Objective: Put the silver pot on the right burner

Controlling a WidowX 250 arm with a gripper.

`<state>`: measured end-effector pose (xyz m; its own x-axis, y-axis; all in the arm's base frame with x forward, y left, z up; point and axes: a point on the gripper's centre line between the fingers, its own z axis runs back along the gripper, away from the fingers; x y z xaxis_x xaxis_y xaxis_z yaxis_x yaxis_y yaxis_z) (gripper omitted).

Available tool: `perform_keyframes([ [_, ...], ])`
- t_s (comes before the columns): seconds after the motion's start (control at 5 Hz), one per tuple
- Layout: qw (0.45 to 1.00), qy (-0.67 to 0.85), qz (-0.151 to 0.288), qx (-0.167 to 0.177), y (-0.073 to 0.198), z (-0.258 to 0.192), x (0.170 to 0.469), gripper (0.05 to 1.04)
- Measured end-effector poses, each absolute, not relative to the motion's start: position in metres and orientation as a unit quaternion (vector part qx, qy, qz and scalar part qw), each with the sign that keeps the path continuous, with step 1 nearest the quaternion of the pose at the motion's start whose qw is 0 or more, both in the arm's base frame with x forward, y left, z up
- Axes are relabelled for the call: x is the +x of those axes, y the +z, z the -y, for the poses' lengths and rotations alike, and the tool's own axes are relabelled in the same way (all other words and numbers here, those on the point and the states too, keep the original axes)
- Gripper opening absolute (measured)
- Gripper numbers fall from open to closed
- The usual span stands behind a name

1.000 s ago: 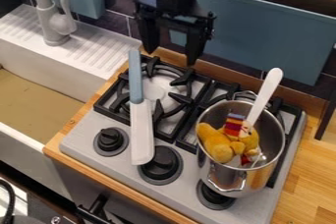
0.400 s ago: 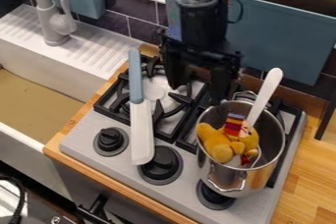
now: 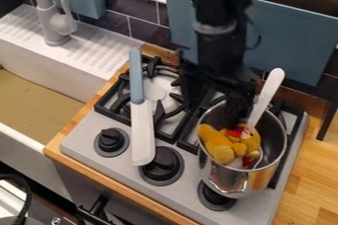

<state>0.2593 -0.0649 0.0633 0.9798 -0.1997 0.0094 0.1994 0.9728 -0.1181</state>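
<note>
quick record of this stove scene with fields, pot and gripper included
pot: silver pot, upright at the stove's right side
pot contents: yellow plush toy; white-handled utensil leaning out past the rim
gripper: black gripper, open, at the pot's far side, one finger over the opening
contact with pot: cannot tell
left burner: blue-and-white spatula lying across its grate, white end towards the middle knob
left of stove: sink with grey faucet

Diffuse, moderately bright illumination across stovetop [image 3: 188, 187] and sink [image 3: 39, 61]; specular highlights on silver pot [image 3: 228, 182], softer shading within; deep shadow below front edge of surface [image 3: 307, 169]; black arm [image 3: 221, 41] near silhouette; light direction indeterminate.
</note>
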Motion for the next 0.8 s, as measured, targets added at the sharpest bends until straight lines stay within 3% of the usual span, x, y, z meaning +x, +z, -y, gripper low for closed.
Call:
perform_keyframes([
  [0.8, 0.996, -0.088, 0.027, -0.013, 0.041, 0.055, 0.263, 0.999],
])
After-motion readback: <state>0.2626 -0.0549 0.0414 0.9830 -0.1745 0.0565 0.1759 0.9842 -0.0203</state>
